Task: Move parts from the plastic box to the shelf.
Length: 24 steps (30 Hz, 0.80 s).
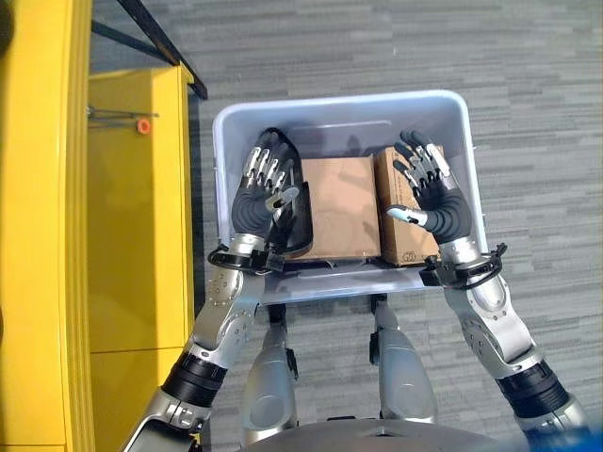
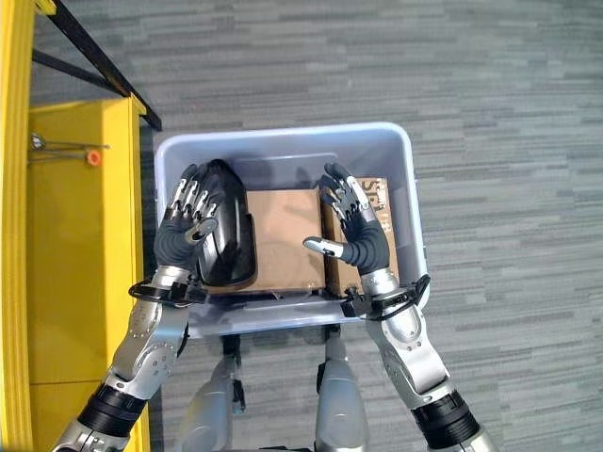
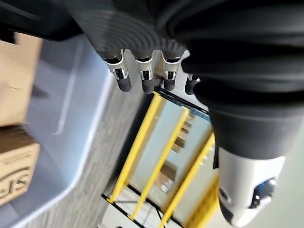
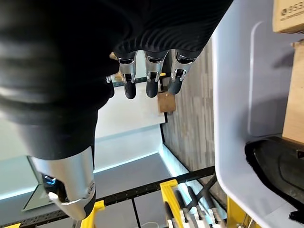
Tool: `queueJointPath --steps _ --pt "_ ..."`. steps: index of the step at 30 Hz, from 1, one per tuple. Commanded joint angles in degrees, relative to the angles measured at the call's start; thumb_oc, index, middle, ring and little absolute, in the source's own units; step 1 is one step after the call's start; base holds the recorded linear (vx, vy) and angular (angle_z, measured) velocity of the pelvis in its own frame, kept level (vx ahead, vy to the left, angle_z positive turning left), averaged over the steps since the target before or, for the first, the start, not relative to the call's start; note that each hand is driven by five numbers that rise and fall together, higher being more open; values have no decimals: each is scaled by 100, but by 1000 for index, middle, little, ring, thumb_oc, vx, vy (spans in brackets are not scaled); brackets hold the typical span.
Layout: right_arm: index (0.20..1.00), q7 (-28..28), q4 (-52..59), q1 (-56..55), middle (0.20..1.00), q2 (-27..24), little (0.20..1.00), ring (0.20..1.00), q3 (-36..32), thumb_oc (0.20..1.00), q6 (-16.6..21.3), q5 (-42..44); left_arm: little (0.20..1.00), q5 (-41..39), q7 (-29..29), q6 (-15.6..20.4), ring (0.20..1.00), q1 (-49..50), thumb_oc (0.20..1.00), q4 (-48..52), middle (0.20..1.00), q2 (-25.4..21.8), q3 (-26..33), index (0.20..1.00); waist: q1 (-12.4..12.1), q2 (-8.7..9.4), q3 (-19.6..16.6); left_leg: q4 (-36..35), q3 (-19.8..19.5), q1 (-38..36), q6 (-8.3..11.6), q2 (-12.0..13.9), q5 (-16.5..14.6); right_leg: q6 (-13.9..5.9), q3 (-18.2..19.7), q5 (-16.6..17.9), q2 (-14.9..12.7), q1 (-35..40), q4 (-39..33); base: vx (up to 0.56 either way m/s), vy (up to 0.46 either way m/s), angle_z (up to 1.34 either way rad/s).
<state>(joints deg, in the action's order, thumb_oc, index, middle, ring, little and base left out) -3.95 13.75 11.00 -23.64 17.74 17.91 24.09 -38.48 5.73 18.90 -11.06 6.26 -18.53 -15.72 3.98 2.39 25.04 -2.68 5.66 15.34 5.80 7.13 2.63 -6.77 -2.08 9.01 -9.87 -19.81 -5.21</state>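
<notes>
Plastic box: the pale blue-grey plastic box (image 1: 344,118) sat on the floor right in front of the robot, open-topped, both hands held roughly level above it.
Parts: a black moulded part (image 2: 226,235) lay at the box's left side, a larger brown carton (image 1: 339,202) in the middle, and a smaller printed carton (image 1: 400,212) touching it on the right.
Left hand: the left hand (image 1: 267,184) lay over the black part with fingers (image 1: 264,169) straight and spread — open, nothing clasped as far as the views showed.
Right hand: the right hand (image 1: 431,193) hovered over the smaller carton, fingers loosely fanned and thumb held out toward the middle carton, holding nothing.
Handling: the cartons looked stiff, fairly light and easy to dent — best taken by opposite flat faces. The black part seemed rigid and glossy, probably slippery, so a wrap across its narrow width would likely hold better than a pinch.
Shelf: the yellow shelf (image 1: 141,198) stood just beside the box on the robot's left, with a small orange-tipped item (image 1: 142,124) on it.
Surface and room: grey striped carpet floor (image 1: 377,47) spread around; a dark bar (image 1: 165,42) ran diagonally by the shelf's far end.
</notes>
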Motion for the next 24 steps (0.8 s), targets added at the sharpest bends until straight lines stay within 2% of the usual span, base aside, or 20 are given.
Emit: queueJointPath --steps 1,6,14,24 --pt "1000 -143 459 147 1000 -37 1000 1000 -72 1000 386 -323 1000 503 220 312 1000 -131 1000 -104 1000 -44 214 1000 -5 141 -223 246 90 -14 6 55 67 -305 211 -112 -16 -26 643 -61 -28 -5" --pt "1000 -250 458 207 1000 -44 1000 1000 -108 1000 430 -388 1000 620 403 352 1000 -191 1000 -83 1000 -13 320 1000 -15 187 -74 300 96 123 8 62 75 -304 180 -88 -15 -130 651 -40 -18 -2" --pt "1000 -383 464 315 1000 -44 1000 1000 -107 1000 528 -377 1000 1246 873 483 1000 -169 1000 62 1000 -104 600 1000 -91 256 112 343 1 355 7 37 92 -288 66 -72 -35 -229 628 -21 -28 5" --pt "1000 -454 543 377 1000 -74 1000 1000 -103 1000 573 -422 1000 1335 921 527 1000 -195 1000 499 1000 -162 566 1000 -144 297 204 348 -83 513 10 35 107 -270 -17 -90 -23 -312 636 -5 -14 5"
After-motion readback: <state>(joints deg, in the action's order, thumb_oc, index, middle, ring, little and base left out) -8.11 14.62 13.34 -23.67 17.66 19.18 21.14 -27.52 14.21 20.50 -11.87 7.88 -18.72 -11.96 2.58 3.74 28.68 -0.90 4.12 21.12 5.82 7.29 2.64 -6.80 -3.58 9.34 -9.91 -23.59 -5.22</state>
